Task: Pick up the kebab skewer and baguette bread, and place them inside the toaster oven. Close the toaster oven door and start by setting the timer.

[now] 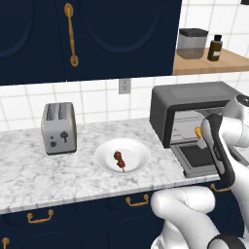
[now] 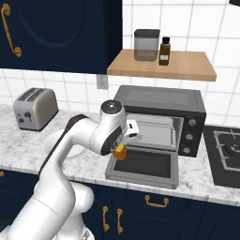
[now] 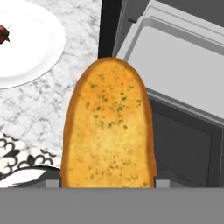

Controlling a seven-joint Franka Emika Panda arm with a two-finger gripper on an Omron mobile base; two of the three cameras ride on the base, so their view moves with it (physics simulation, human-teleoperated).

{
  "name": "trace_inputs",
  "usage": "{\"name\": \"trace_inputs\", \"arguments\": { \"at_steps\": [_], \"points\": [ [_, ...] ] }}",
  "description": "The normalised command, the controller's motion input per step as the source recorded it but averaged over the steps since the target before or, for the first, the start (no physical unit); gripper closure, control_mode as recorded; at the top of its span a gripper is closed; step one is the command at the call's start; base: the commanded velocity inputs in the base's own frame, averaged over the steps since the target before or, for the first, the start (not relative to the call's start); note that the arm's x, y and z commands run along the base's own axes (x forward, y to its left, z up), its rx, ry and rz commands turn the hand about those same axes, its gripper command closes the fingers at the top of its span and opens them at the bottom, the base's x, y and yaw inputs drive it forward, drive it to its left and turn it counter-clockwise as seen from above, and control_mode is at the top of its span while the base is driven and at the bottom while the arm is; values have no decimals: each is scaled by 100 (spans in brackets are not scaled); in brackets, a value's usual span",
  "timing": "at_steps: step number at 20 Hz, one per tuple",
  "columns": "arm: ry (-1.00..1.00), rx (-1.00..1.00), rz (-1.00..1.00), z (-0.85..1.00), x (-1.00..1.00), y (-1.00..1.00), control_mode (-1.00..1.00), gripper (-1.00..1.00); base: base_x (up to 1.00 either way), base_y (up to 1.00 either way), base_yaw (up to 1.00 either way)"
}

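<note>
The baguette bread (image 3: 108,131) is clamped in the gripper (image 3: 108,183), held above the toaster oven door (image 2: 143,166), which lies open and flat in front of the toaster oven (image 2: 161,103). The kebab skewer (image 1: 119,160) lies on the white plate (image 1: 107,160), left of the oven.

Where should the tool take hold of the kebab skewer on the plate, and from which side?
Grip the kebab skewer across its meat chunks, coming straight down from above: it lies flat near the middle of the white plate, and the bare stick end looks too thin to pinch.
</note>
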Motion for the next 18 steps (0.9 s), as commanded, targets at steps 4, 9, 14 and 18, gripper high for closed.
{"name": "trace_inputs", "arguments": {
  "at_steps": [4, 9, 14, 18],
  "points": [
    [-4, 0, 12, 0, 33, -15, -100, 100, 0, 0, 0],
    [0, 4, 8, 0, 47, 0, -100, 100, 0, 0, 0],
    [-8, 10, 2, -17, 8, -11, -100, 100, 0, 0, 0],
    [-9, 9, 0, -2, 28, -27, -100, 100, 0, 0, 0]
  ]
}}
